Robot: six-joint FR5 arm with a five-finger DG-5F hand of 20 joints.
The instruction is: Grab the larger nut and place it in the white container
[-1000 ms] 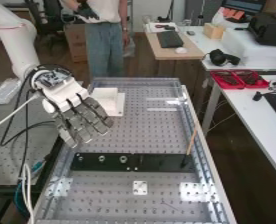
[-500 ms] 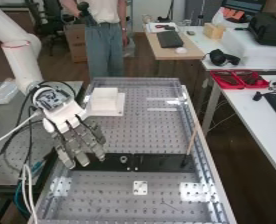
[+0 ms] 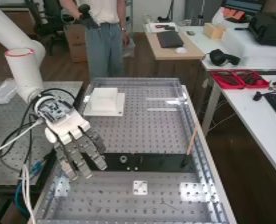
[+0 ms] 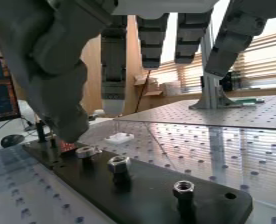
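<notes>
Larger nut (image 4: 119,164) outside white container (image 3: 103,104)

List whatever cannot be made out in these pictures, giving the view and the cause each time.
- High view: the larger nut and the smaller nut, hidden behind the fingers.
- High view: any fine detail of the bearing, too small to tell.
- High view: whether anything lies inside the white container, too small to tell.
- Wrist view: the upper end of the thumb, cut off by the top edge.
</notes>
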